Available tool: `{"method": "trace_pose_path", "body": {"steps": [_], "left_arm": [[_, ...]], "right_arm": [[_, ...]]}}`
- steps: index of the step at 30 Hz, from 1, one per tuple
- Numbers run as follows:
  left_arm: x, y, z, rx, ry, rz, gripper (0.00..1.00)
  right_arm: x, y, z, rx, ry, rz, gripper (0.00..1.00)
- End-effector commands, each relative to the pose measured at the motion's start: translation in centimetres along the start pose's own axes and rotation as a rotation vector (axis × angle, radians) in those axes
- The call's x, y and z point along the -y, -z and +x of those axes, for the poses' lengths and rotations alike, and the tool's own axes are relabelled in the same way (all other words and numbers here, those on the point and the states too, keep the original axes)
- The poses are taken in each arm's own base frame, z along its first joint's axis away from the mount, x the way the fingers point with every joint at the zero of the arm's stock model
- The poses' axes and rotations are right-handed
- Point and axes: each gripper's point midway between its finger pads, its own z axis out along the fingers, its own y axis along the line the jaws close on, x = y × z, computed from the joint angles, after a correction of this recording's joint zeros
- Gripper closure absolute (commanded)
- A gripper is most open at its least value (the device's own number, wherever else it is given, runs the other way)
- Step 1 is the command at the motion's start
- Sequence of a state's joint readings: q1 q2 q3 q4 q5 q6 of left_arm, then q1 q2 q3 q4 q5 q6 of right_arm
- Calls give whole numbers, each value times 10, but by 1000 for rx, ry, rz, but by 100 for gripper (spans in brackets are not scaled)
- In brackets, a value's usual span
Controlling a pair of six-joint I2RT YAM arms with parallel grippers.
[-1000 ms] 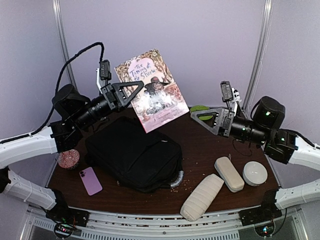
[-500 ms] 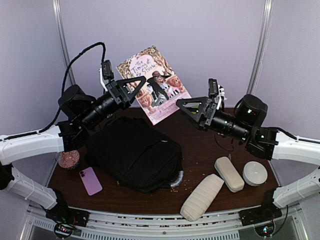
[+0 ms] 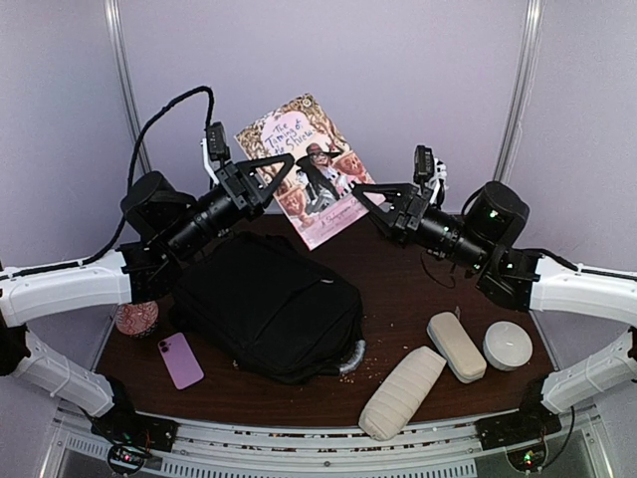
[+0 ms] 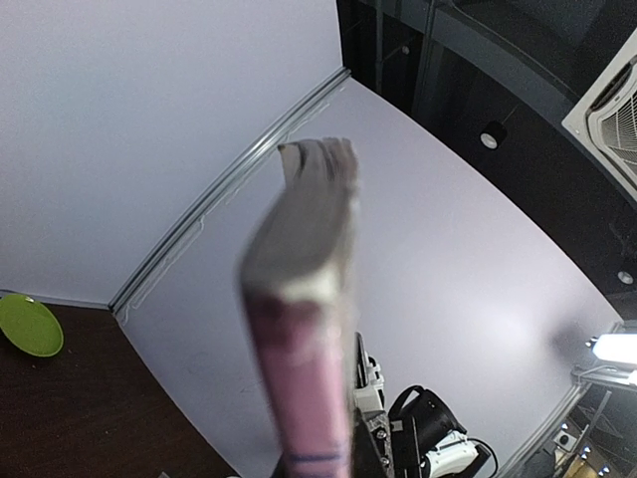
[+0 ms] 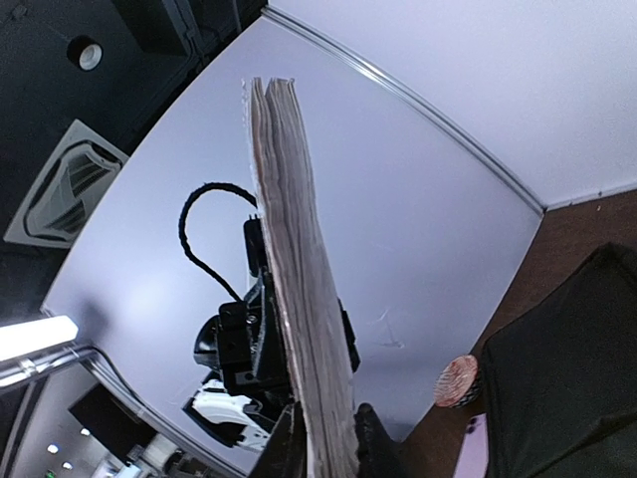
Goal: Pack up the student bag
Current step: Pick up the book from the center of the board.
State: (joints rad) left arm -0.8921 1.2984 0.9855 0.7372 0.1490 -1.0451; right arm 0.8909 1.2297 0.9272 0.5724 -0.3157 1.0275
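The student bag (image 3: 267, 309), a large soft black backpack, lies flat on the left half of the brown table. A paperback book (image 3: 311, 179) with a pink illustrated cover hangs tilted in the air above the bag's far edge. My left gripper (image 3: 283, 171) is shut on the book's left edge. From the right, my right gripper (image 3: 361, 195) is shut on the book's lower right edge. In the right wrist view, the page edge (image 5: 299, 289) runs up between the two dark fingertips (image 5: 370, 430). The book's spine (image 4: 309, 339) fills the middle of the left wrist view.
A purple phone (image 3: 181, 359) and a patterned round cup (image 3: 136, 317) lie left of the bag. Two beige cases (image 3: 401, 391) (image 3: 456, 346) and a white round bowl (image 3: 508, 345) sit at the front right. A green disc (image 4: 30, 325) lies at the table's back.
My right arm has swung left to the book and its jaws have closed on the book's right edge. The left gripper has raised the book slightly.
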Motion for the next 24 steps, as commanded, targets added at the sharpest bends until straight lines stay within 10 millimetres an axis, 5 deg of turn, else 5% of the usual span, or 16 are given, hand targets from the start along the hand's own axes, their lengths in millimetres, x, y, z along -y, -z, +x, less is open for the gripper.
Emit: {"method": "trace_pose_path", "body": {"steps": [1, 3, 6, 9, 14, 17, 20, 24], "left_arm": [[7, 1, -6, 31, -39, 16, 100], [4, 2, -6, 32, -44, 4, 100], [2, 2, -4, 25, -50, -11, 97], [-2, 2, -1, 10, -56, -28, 79], [-13, 16, 3, -37, -124, -122, 18], [-36, 39, 7, -113, -229, -302, 6], [-70, 70, 22, -293, -401, -537, 3], [-104, 108, 70, -658, -664, -781, 2]], "right_arm": [[-14, 0, -8, 14, 1, -52, 91], [-14, 2, -9, 18, -1, -51, 100], [-16, 5, -10, 19, 4, -50, 100], [-18, 9, -12, 23, 24, -44, 100], [-12, 26, -21, 46, 93, 34, 100], [8, 52, -30, 67, 201, 197, 100], [49, 94, -32, 55, 316, 467, 100], [89, 150, -31, 54, 370, 684, 100]]}}
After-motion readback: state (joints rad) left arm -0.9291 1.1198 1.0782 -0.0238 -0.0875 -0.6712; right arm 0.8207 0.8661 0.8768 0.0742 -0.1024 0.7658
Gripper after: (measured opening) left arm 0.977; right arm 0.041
